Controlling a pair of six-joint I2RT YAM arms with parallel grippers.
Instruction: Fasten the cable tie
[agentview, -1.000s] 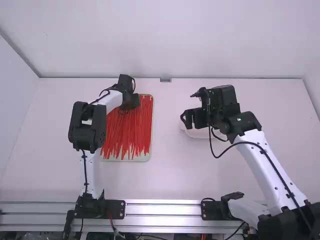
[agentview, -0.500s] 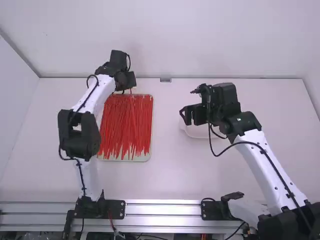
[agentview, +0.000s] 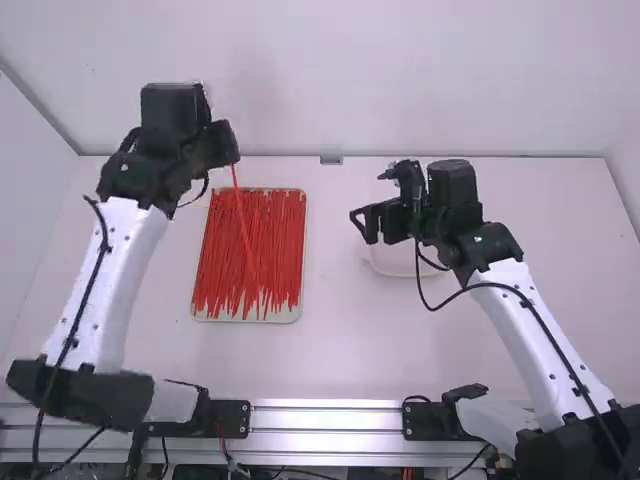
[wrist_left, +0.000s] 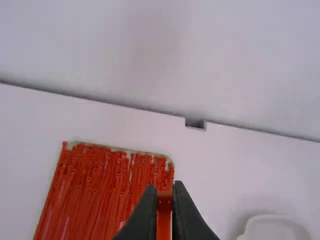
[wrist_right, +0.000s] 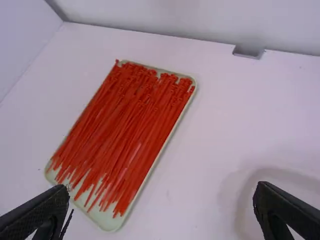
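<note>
1. High view: the left gripper (agentview: 218, 152) is raised above the far left of the table (agentview: 330, 330), clenched on one end of a single red cable tie (agentview: 240, 210). The tie hangs down over the tray (agentview: 245, 318) of loose red ties (agentview: 255, 260). Whether its free end is clear of the pile cannot be told. The right gripper (agentview: 364, 225) hovers right of the tray, beside a white container (agentview: 398, 264).
2. Left wrist view: the two fingers (wrist_left: 148, 200) pinch the tie (wrist_left: 164, 222) between them, with the pile (wrist_left: 100, 190) below and the container (wrist_left: 272, 227) to the right.
3. Right wrist view: the right gripper (wrist_right: 161, 192) is spread wide and holds nothing. It faces the tray (wrist_right: 107, 225) and its ties (wrist_right: 125, 135).
4. Risks, as judged:
   - The tie is held by one end only, so the thin strap may swing or twist, and the right gripper may miss the free end.
   - A low-hanging end could snag neighbouring ties and drag them off the tray.
   - A slight misalignment would keep the tail from entering the head.
</note>
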